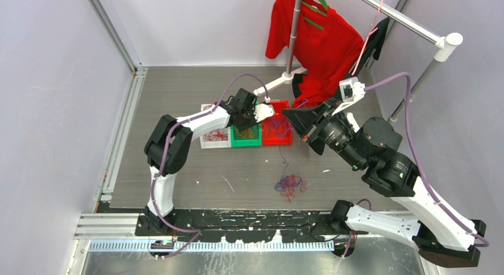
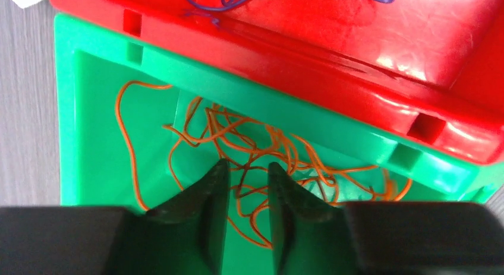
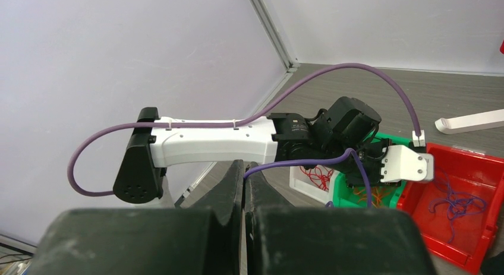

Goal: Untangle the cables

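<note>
Looking down from the top camera: three small bins sit in a row mid-table (image 1: 178, 168), touching side by side. These are a white bin (image 1: 215, 145), a green bin (image 1: 246, 144) and a red bin (image 1: 277, 143). Red loops lie in the white one and purple loops in the red one. The main tangle of cables (image 1: 289, 186), purple and red mixed, lies on the bare table nearer the arm bases, apart from the bins. One loose purple thread (image 1: 284, 159) lies between the red bin and the tangle. The left arm (image 1: 196, 123) reaches over the green bin, its wrist hiding most of the inside. The right arm (image 1: 362, 144) is raised, its wrist pointing towards the red bin. A red shirt (image 1: 321, 43) hangs on a rack at the far side.

Left wrist camera: the left gripper (image 2: 246, 186) points down into the green bin, with a narrow gap between its fingers (image 2: 208, 209). Orange cables (image 2: 249, 144) sprawl loose on the bin floor, and some strands show through the gap. I cannot tell whether any of them touches the pads. The red bin's wall fills the top of this view.

Right wrist camera: the right gripper (image 3: 243, 180) is high above the table, its fingers pressed together. A purple strand (image 3: 297, 162) comes out of the seam at the tips, runs right, then drops. It appears pinched there. Beyond it, the left arm's wrist is over the green bin.
</note>
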You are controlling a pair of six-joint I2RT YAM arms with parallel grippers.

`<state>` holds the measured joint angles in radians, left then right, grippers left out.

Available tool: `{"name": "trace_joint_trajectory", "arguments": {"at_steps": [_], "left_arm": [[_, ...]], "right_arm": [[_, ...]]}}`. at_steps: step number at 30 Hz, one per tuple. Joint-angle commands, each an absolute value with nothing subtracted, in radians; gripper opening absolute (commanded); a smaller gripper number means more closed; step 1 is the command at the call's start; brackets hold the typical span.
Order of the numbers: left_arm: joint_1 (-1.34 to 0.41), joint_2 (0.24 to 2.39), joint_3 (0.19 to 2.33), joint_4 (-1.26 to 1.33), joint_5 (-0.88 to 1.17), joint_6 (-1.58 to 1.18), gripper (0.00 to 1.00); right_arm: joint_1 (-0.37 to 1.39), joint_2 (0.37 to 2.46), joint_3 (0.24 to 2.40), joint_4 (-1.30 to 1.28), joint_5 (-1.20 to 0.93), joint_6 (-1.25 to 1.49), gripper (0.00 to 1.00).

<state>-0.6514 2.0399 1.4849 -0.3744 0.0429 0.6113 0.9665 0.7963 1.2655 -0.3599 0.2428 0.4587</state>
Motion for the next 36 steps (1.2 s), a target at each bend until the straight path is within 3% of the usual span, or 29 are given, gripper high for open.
{"name": "trace_joint_trajectory", "arguments": {"at_steps": [1,3,5,6,8,15,21,26,30,36], "left_arm": [[-0.63,1.938,1.506,-0.377,0.087,0.568,0.43],[-0.611,1.893,1.532,-0.438,0.146,0.54,0.7],[-0.587,1.851,1.56,-0.503,0.219,0.517,0.88],[-0.576,1.834,1.577,-0.533,0.254,0.507,0.95],[-0.554,1.809,1.62,-0.603,0.316,0.488,0.99],[-0.446,1.708,1.68,-0.722,0.676,0.35,1.0],[-0.496,1.615,1.372,-0.441,1.093,-0.087,0.99],[-0.575,1.653,1.202,-0.038,1.102,-0.403,1.0],[-0.552,1.676,1.052,0.753,1.074,-0.916,0.99],[-0.56,1.657,1.039,0.884,1.029,-0.971,1.0]], "right_arm": [[0.967,0.792,1.273,-0.305,0.247,0.462,0.01],[0.967,0.794,1.271,-0.303,0.246,0.462,0.01],[0.968,0.797,1.27,-0.302,0.245,0.46,0.01],[0.968,0.799,1.27,-0.3,0.244,0.46,0.01],[0.967,0.805,1.269,-0.295,0.243,0.46,0.01],[0.968,0.854,1.29,-0.294,0.281,0.452,0.01],[0.966,0.942,1.336,-0.244,0.307,0.442,0.01],[0.963,1.008,1.375,-0.171,0.357,0.458,0.01],[0.96,1.04,1.404,-0.119,0.375,0.476,0.01],[0.946,1.098,1.464,-0.062,0.379,0.523,0.01]]}}
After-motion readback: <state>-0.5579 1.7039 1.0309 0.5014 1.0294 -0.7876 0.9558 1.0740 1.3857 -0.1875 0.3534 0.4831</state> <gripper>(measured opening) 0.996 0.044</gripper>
